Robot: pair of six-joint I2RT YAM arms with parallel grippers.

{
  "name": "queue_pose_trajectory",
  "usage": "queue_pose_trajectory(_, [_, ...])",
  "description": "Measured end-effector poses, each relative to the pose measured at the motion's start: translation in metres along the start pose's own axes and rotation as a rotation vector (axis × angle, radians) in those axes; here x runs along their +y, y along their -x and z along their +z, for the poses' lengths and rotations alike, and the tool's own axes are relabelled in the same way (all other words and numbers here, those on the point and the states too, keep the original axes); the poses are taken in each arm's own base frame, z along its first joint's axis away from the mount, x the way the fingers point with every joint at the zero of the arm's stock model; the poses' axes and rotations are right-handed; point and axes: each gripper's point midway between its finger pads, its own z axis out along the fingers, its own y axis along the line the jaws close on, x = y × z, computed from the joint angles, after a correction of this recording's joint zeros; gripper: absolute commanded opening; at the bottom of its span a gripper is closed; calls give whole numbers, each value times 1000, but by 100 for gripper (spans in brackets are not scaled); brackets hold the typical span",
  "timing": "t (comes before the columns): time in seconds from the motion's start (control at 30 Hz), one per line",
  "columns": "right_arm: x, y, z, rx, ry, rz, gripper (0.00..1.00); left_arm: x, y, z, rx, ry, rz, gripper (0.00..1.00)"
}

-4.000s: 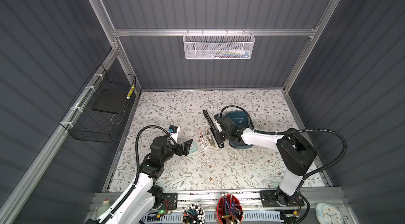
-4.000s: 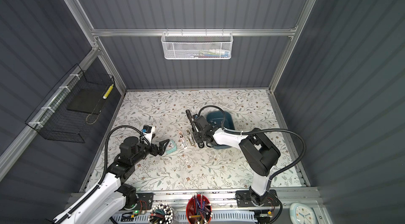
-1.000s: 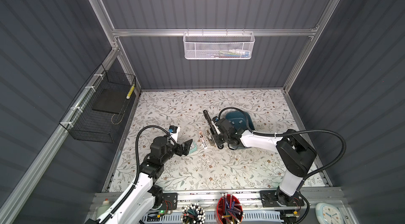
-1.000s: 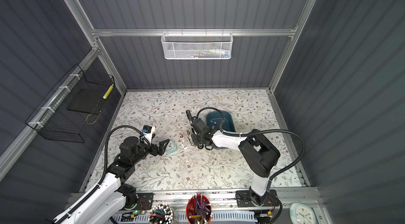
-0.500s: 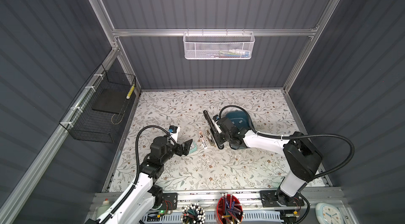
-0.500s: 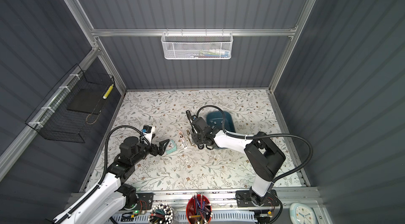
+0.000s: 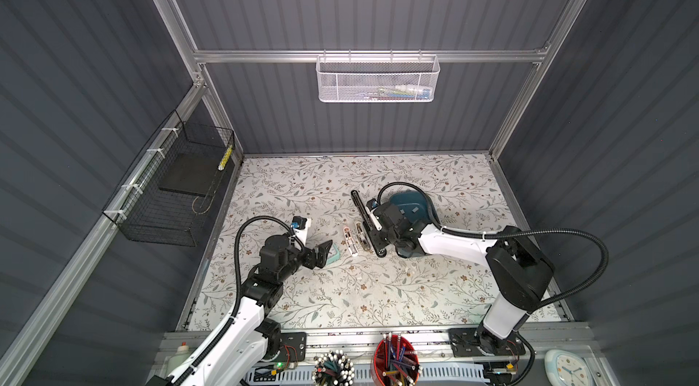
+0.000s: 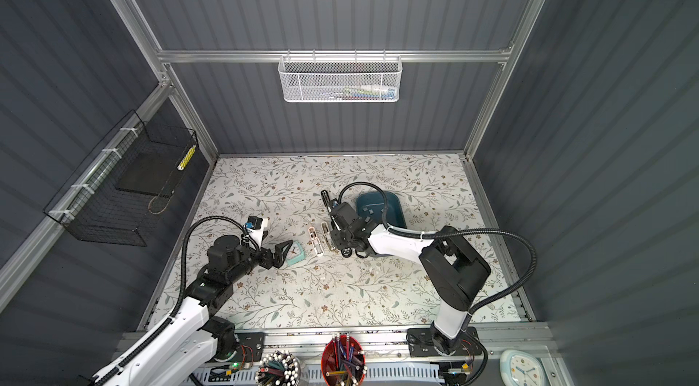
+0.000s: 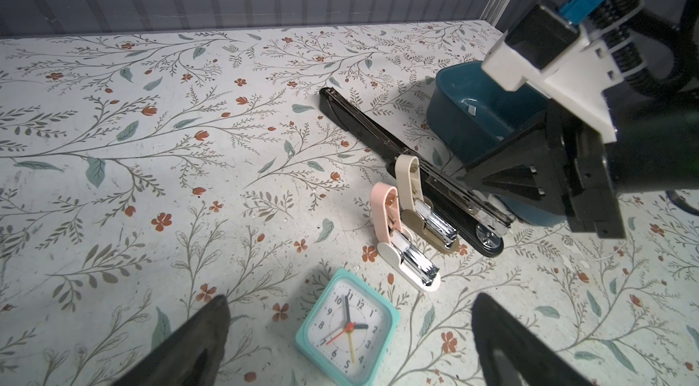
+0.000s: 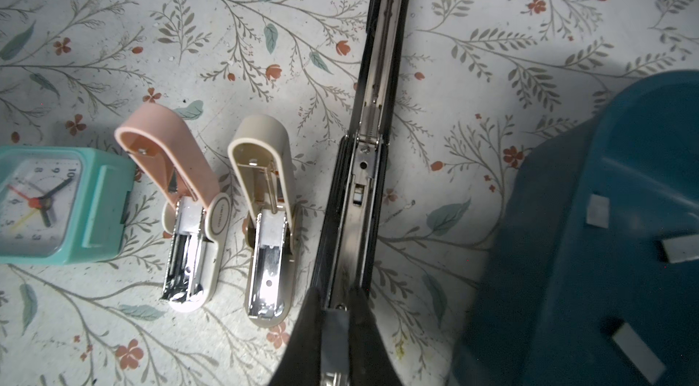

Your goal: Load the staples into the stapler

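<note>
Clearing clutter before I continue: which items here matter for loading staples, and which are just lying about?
Job: black stapler, pink mini stapler, beige mini stapler, staple strips in teal bin, staple strip in right tool.
Lying about: teal alarm clock, pencil cups, wire baskets.

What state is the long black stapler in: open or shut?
Open. The black stapler lies unfolded flat, its lid swung back and its metal staple channel exposed along its length.

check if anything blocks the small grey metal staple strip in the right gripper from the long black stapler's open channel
Nothing visible does. The right gripper holds the grey staple strip over the long black stapler's open channel; the small beige stapler lies alongside, clear.
</note>
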Motion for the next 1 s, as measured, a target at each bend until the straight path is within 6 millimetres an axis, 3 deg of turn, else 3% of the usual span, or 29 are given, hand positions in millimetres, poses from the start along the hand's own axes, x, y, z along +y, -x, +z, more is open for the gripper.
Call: queue_pose_trajectory(1.0, [0,-7,6,18,-3,2,2,0,0,0,0,0,0,100])
